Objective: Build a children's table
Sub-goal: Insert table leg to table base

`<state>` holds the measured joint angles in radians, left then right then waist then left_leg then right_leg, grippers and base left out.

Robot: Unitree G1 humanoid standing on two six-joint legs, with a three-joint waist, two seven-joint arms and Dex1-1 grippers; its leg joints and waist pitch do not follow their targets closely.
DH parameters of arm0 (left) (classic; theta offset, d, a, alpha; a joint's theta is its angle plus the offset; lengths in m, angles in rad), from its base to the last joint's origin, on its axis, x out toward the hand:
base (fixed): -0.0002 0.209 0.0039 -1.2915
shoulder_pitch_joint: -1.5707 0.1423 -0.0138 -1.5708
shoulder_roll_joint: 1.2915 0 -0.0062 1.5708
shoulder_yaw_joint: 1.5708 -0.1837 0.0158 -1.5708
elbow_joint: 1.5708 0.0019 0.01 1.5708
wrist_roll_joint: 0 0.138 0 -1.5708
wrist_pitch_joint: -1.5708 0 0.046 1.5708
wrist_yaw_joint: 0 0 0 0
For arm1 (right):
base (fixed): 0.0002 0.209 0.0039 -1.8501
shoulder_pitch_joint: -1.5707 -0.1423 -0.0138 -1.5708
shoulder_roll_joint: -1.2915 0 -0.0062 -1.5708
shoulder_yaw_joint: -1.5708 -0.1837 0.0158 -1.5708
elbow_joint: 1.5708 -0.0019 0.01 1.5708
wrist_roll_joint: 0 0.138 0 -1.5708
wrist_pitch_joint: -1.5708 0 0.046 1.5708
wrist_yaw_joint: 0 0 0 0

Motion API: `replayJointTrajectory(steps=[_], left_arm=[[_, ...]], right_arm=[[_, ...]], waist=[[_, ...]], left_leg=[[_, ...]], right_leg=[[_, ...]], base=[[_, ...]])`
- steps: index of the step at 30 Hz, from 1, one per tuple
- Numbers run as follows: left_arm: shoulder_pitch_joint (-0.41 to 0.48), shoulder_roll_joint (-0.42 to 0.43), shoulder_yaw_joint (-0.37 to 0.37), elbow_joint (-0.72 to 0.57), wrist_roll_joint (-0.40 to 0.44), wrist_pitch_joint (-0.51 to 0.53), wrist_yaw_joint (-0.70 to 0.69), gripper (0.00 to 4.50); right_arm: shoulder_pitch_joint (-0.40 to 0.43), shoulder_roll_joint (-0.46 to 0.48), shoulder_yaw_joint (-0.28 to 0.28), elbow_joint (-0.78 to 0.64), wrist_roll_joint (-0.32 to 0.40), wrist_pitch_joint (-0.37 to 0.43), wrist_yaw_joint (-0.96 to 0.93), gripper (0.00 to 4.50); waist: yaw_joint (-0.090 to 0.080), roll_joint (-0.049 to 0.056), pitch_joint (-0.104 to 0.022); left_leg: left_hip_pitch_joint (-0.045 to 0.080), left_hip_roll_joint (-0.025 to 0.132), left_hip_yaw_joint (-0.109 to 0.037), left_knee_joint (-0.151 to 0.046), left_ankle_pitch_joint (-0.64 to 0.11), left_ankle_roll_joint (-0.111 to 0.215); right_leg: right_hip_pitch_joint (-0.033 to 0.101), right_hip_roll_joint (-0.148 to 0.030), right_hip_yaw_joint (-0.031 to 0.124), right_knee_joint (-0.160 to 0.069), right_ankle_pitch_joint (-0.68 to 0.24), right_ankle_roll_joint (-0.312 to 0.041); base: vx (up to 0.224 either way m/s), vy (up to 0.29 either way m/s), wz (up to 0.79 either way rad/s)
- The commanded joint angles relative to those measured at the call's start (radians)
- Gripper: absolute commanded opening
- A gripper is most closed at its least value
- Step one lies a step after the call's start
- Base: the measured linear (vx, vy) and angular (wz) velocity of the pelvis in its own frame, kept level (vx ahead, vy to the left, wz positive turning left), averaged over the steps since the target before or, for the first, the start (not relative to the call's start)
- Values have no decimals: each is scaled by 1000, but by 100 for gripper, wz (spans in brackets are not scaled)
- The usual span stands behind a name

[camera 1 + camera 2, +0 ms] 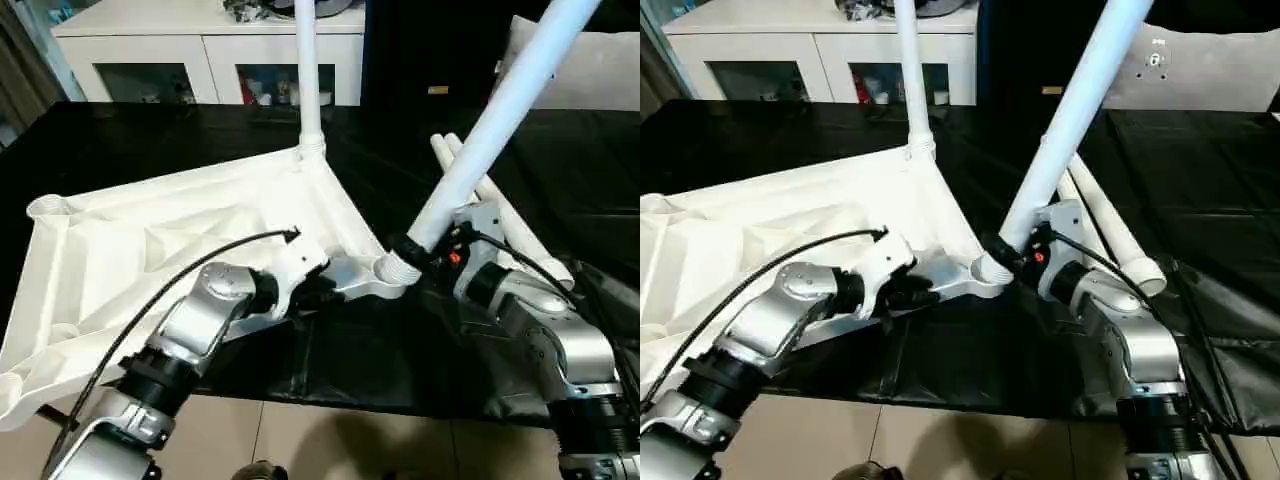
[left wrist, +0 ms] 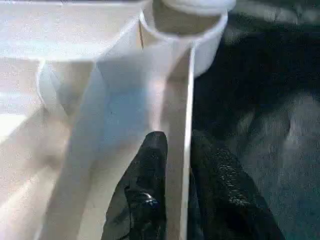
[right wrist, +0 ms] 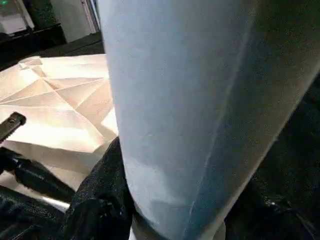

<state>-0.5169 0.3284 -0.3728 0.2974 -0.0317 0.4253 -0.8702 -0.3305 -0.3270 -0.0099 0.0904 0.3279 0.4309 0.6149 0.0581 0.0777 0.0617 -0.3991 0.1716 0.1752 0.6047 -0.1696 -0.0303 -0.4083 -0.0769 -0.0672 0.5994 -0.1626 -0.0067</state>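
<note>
Both upright legs (image 1: pixel 308 70) cut off above

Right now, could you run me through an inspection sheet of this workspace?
Surface: black-covered work surface, cover wrinkled.
Job's things: tabletop lies underside up; one leg stands in the far corner; tilted leg sits at the near corner socket; two spare legs lie beside.
Clutter: nothing seen.
Grippers: left gripper pinches the tabletop's rim; right gripper clasps the tilted leg.
Cables: black cable loops over the left forearm.
Surroundings: white cabinet behind.
</note>
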Motion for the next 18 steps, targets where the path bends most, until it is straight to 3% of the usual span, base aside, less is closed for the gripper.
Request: replayJointTrajectory(steps=[1, 8, 12, 18], left_arm=[[7, 23, -21, -10, 25, -11, -13, 61], [6, 21, -7, -3, 17, -44, -26, 6], [21, 36, -18, -12, -10, -158, -103, 0], [32, 57, -38, -19, -7, -219, -152, 0]], right_arm=[[-23, -8, 19, -19, 1, 21, 17, 190], [-41, -26, 47, -21, 3, 52, 54, 190], [-63, -38, 83, -12, -8, 86, 84, 190], [-77, -48, 113, 24, -36, 86, 108, 190]], waist=[[2, -13, -81], [4, -14, -82], [1, -18, -83], [4, -20, -79]], left_leg=[[22, 47, -20, -68, -207, 43], [22, 46, -19, -66, -197, 43], [20, 44, -18, -63, -178, 55], [24, 49, -17, -67, -203, 42]], right_leg=[[51, -65, 40, -74, -272, -189], [52, -67, 41, -72, -269, -192], [54, -66, 40, -69, -246, -201], [49, -67, 42, -72, -294, -190]], base=[[0, 0, 0], [0, 0, 0], [0, 0, 0], [0, 0, 0]])
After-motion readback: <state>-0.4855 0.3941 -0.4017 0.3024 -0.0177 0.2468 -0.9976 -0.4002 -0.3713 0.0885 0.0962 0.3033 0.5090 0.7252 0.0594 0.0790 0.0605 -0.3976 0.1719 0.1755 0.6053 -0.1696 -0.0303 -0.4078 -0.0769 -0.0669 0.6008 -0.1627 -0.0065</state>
